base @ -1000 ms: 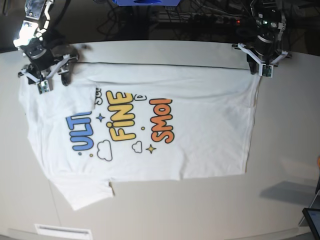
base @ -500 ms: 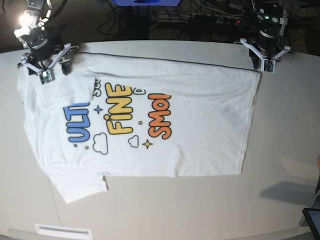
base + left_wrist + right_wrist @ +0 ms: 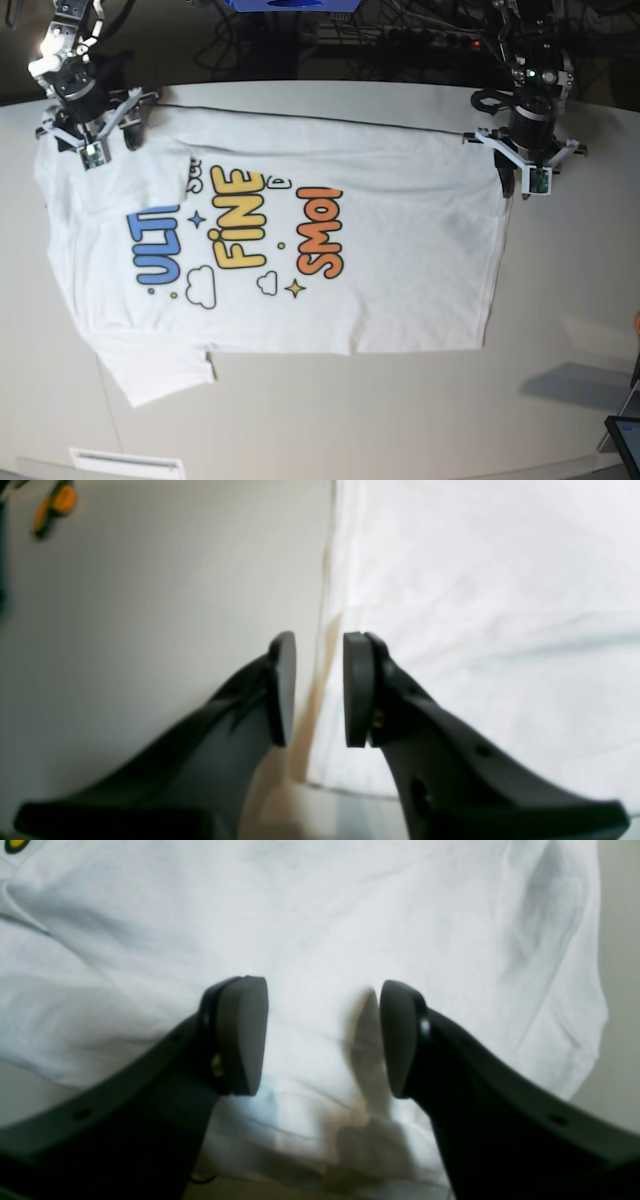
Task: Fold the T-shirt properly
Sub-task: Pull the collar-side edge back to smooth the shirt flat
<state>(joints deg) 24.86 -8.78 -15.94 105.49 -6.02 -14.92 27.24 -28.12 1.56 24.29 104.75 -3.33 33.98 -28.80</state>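
Observation:
The T-shirt [image 3: 400, 240] lies flat on the table, print up, with its hem toward the right and a sleeve [image 3: 160, 370] sticking out at the lower left. My left gripper [image 3: 526, 180] hovers at the hem's far right corner. In the left wrist view it [image 3: 320, 640] is narrowly open, straddling the shirt's edge [image 3: 330, 580] with nothing between the pads. My right gripper [image 3: 90, 140] is over the far left shoulder area. Its fingers stand open [image 3: 320, 990] above plain white cloth [image 3: 310, 915] without touching it.
The pale table [image 3: 400, 420] extends well past the shirt at the front and right. A dark tablet corner [image 3: 626, 442] sits at the lower right and a white label [image 3: 125, 463] at the front edge. Cables and gear [image 3: 400, 35] lie beyond the far edge.
The shirt was dragged left and toward the far edge. The left gripper then came nearer along the hem's right corner; the far edge now lies slack. The right gripper moved slightly up and toward the far edge.

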